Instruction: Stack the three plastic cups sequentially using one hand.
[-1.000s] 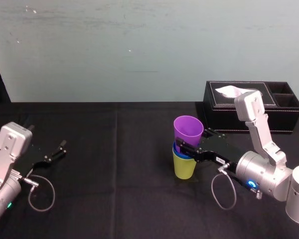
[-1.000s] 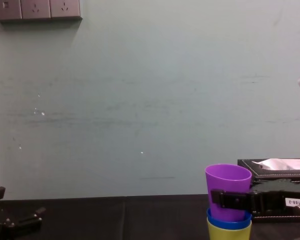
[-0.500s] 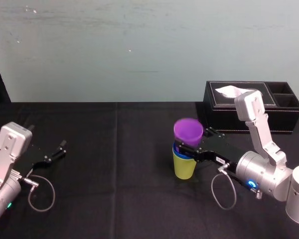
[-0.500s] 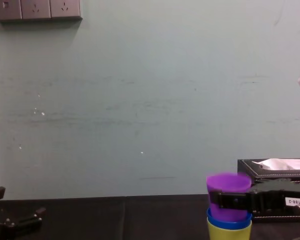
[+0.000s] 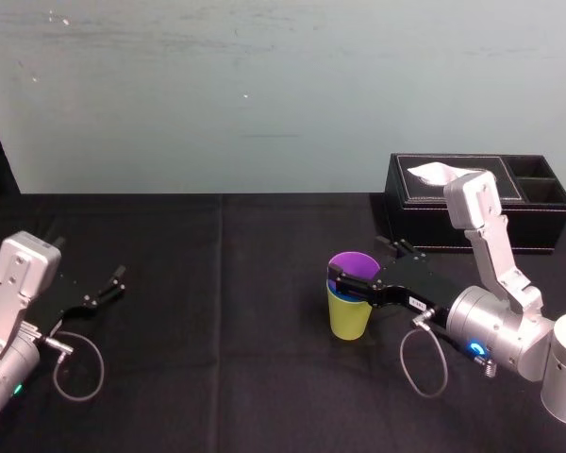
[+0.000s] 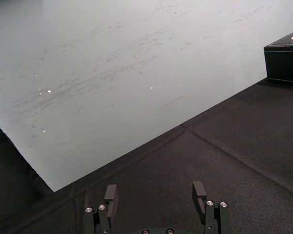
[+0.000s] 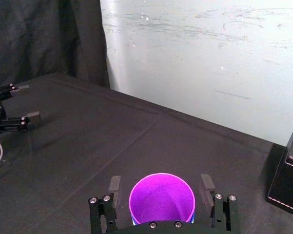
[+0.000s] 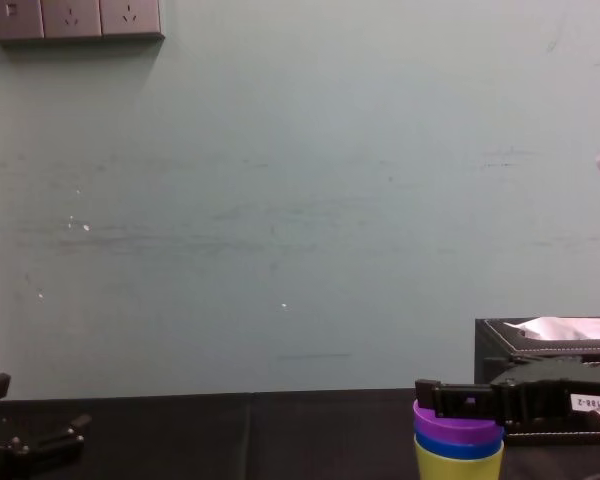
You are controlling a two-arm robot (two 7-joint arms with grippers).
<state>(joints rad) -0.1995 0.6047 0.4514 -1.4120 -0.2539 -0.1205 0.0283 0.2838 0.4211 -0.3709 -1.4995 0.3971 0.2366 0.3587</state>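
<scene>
Having dropped into blue cup [image 8: 458, 449], purple cup [image 5: 356, 264], right tool [image 7: 160, 185] spread, left tool [image 6: 155, 191] parked

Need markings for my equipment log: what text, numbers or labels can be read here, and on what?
White label on the right end effector: printed characters, too small and blurred to read.
No text visible on the purple cup, left end effector, tissue box or wall sockets.

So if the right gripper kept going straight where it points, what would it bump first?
The purple cup, most likely. It sits right between the open jaws of the right gripper, so pushing straight on would probably shove the cup before anything else on the table.
</scene>
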